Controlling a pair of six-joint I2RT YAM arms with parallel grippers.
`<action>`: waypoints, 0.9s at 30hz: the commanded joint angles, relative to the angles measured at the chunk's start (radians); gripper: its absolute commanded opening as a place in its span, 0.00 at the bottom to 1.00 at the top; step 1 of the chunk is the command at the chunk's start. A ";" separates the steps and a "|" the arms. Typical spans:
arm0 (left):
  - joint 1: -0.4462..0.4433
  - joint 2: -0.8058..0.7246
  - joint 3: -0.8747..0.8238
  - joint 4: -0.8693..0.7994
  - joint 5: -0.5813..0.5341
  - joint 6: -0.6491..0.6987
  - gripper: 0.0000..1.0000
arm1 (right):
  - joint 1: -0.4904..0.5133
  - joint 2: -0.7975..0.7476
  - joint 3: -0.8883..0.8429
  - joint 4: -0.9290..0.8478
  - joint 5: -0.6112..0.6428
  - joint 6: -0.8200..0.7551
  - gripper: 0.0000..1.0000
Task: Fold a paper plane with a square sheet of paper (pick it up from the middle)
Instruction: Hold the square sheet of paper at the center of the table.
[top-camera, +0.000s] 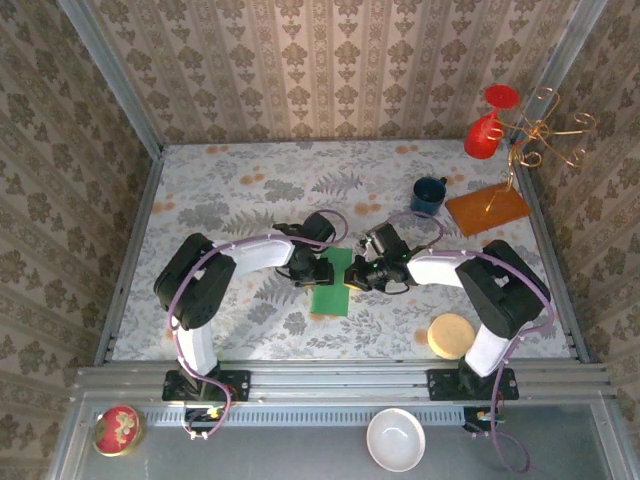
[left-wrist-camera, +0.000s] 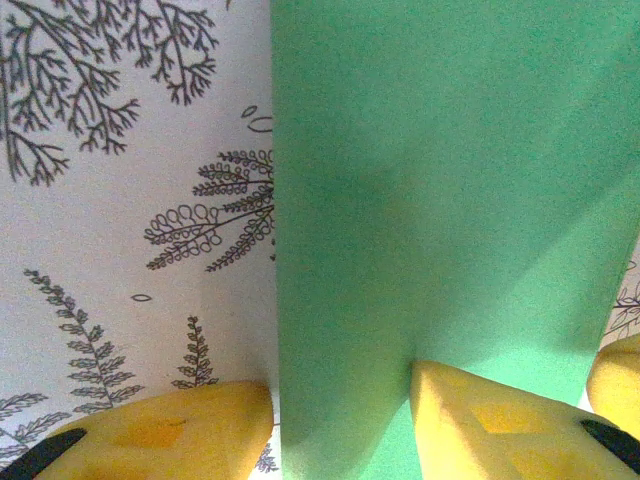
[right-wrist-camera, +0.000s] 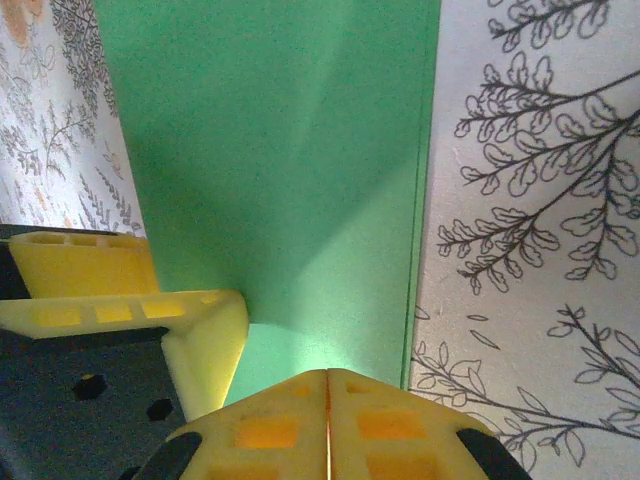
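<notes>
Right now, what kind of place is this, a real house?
Probably not a real house; more likely a robot practice booth dressed up like one. Patterned wallpaper covers the walls, but a bare metal frame edges the flowery table, where a left arm and right arm work on green paper.

place: staged lab test cell dressed like a home | walls: damask wallpaper panels (top-camera: 330, 60) set in bare aluminium posts (top-camera: 110, 72) | table: fern-print cover (top-camera: 250, 190) | mounts: my two arm bases (top-camera: 205, 384) bolted to a metal rail (top-camera: 340, 378) at the near edge | props: blue mug (top-camera: 430, 193), white bowl (top-camera: 398, 440), wire stand (top-camera: 510, 160)
</notes>
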 joint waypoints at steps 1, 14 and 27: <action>-0.033 0.200 -0.101 0.048 0.038 -0.014 0.47 | 0.006 0.019 0.027 -0.009 -0.044 -0.023 0.10; -0.032 0.199 -0.110 0.051 0.047 -0.023 0.47 | 0.006 0.071 0.038 -0.088 -0.030 -0.077 0.09; 0.039 -0.184 -0.056 -0.015 -0.147 -0.022 0.50 | -0.027 0.224 0.141 -0.335 -0.002 -0.277 0.08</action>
